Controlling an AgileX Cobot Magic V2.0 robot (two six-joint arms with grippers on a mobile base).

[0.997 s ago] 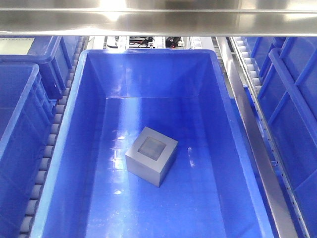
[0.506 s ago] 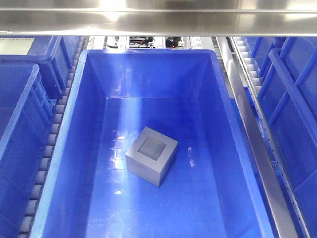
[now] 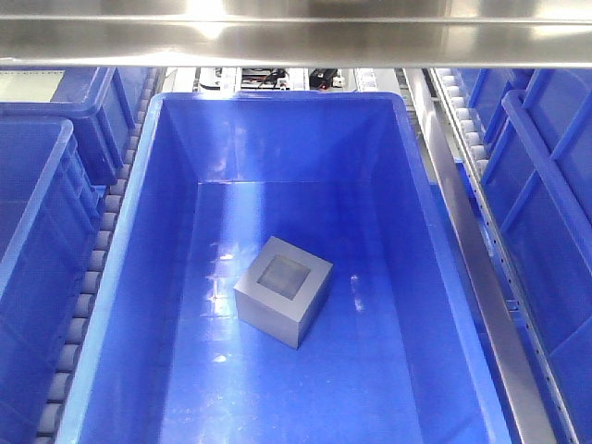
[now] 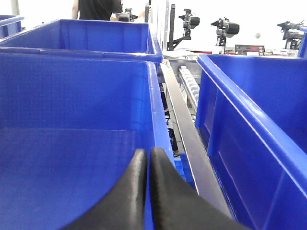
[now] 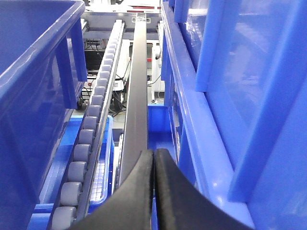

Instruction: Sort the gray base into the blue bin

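One gray base sits on the floor of the blue bin, a little below and left of frame centre in the front view. It rests flat, turned at an angle to the bin walls, with its square recess facing up. No wall touches it; it lies nearer the left wall than the right, well apart from the far end wall. Nothing holds it and no gripper shows in the front view.

Glossy highlights run down the bin floor left of the block. A steel shelf beam crosses the top of the frame. More blue tubs stand at the left edge and further ones at the right edge, with a roller track between the left tubs and the main bin, and a metal rail along the bin's right side.

Left wrist view: left gripper at bottom centre, black fingers pressed together with nothing between them. It hangs over the rim between a blue tub on the left and another on the right, a metal rail running up the middle. Camera mounts and a person in black show at the top of the frame, far back.

Right wrist view: right gripper at bottom centre, fingers pressed together, pinching nothing. It points along a dark rail with grey rollers to its left and blue tub walls on both sides.
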